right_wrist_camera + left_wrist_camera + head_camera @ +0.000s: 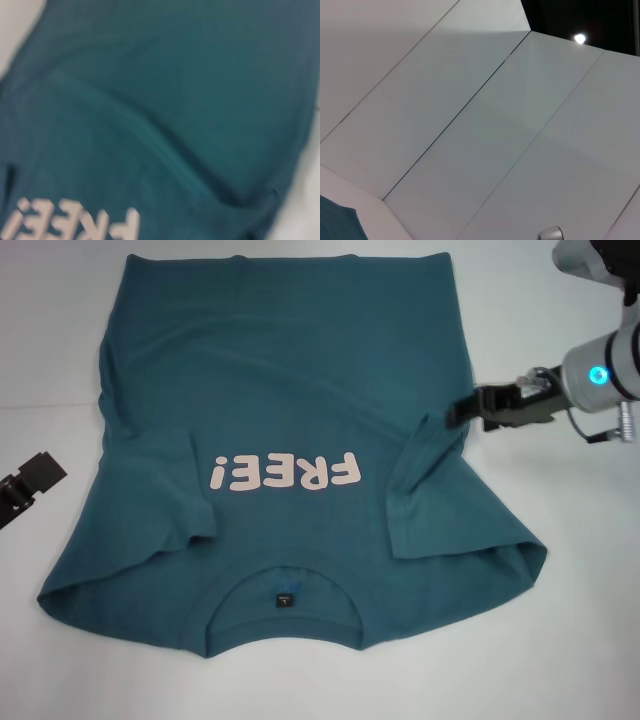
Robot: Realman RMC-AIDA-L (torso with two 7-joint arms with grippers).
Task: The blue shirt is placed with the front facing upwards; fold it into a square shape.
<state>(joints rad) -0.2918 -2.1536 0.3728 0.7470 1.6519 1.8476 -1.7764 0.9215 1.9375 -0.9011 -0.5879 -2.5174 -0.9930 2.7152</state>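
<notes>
The white table (580,620) carries the blue shirt (280,370), which lies flat across most of the head view, front up, collar (285,585) toward the robot and hem at the far side. Both short sleeves look already turned inward over the body, one on each side of the pale "FREE!" lettering (283,473), so the work appears to be at the stage of narrowing the sides before the lengthwise folds. The right gripper (462,410) is at the shirt's right edge, level with the folded sleeve (425,475), but whether it is touching the cloth, and whether it is clenched on the fabric or released, I cannot tell. The left gripper (30,485) hovers above the table just off the shirt's left side, only partly in frame, and whether it is open or closed is equally unclear. The next move probably calls for a firm pinch on the side edge and an even carry toward the centre line. The left wrist view shows mostly wall panels and a sliver of cloth.
</notes>
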